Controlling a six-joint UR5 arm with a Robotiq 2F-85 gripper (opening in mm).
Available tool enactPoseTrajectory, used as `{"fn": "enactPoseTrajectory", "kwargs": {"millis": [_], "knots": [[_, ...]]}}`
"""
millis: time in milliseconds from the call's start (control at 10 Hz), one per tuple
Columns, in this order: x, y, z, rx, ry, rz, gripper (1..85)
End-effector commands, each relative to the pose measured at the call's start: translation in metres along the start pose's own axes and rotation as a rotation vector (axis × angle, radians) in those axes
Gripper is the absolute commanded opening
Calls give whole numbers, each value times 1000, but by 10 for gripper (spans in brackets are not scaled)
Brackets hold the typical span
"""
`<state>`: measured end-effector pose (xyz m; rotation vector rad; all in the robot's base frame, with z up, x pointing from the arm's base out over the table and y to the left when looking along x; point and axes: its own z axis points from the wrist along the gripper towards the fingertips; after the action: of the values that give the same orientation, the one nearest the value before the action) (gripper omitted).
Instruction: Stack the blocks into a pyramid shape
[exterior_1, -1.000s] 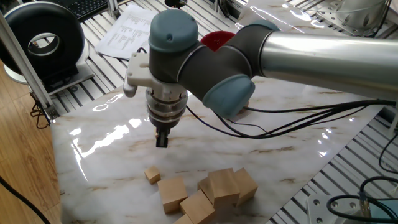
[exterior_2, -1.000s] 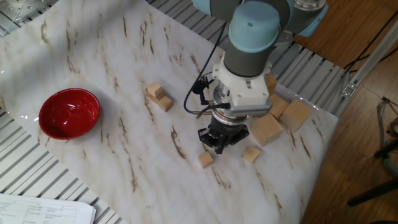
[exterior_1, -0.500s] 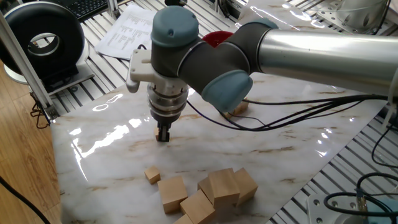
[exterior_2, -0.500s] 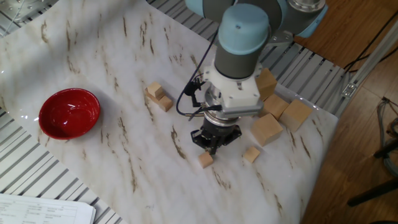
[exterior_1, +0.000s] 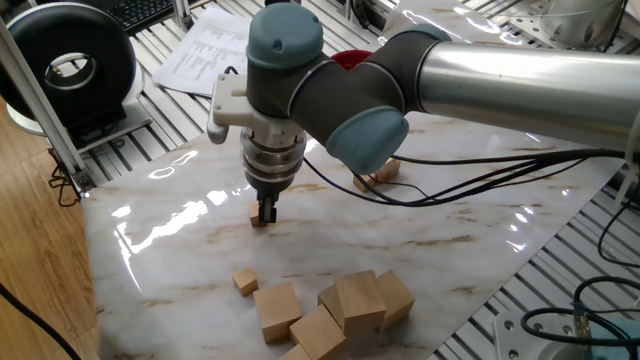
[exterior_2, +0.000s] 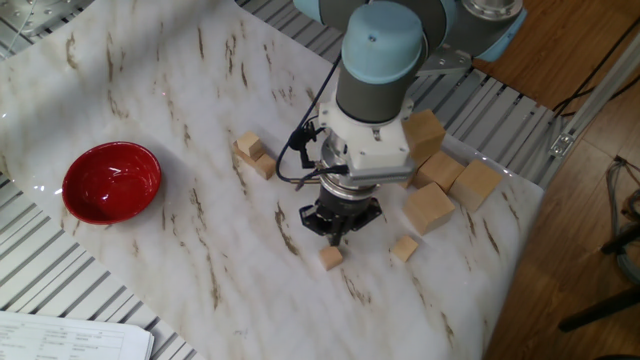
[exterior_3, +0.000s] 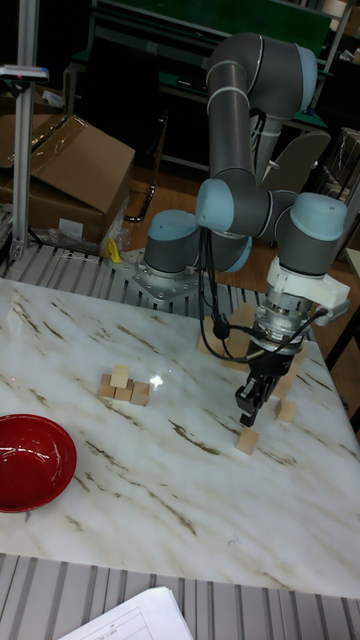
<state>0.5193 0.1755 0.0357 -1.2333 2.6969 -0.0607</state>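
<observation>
The gripper (exterior_2: 338, 228) is hanging fingers-down just above a small wooden block (exterior_2: 331, 257) on the marble table (exterior_2: 150, 90); its fingers are sitting close together with nothing visibly between them, though whether they are fully closed cannot be told. A second small block (exterior_2: 404, 248) is lying just beside the larger wooden cubes (exterior_2: 430, 207), apart from the first. Well away, a small stack of blocks (exterior_3: 124, 386) is standing near the red bowl (exterior_2: 111, 181), with one block resting on the lower ones. A printed sheet of paper (exterior_1: 205, 50) is lying beyond the table, its text too small to read.
</observation>
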Motion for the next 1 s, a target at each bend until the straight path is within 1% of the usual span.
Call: {"fn": "enactPoseTrajectory", "kwargs": {"millis": [0, 100, 200, 600, 700, 800, 900], "knots": [[-2, -8, -1, 23, -11, 48, 10], [-5, -10, -1, 31, -22, 50, 10], [-5, -10, -1, 28, -21, 44, 10], [1, -4, -1, 7, 2, 45, 10], [0, -1, -1, -4, -3, 53, 10], [-5, 7, -1, -35, -15, 80, 10], [-6, 6, -2, -36, -4, 74, 10]]}}
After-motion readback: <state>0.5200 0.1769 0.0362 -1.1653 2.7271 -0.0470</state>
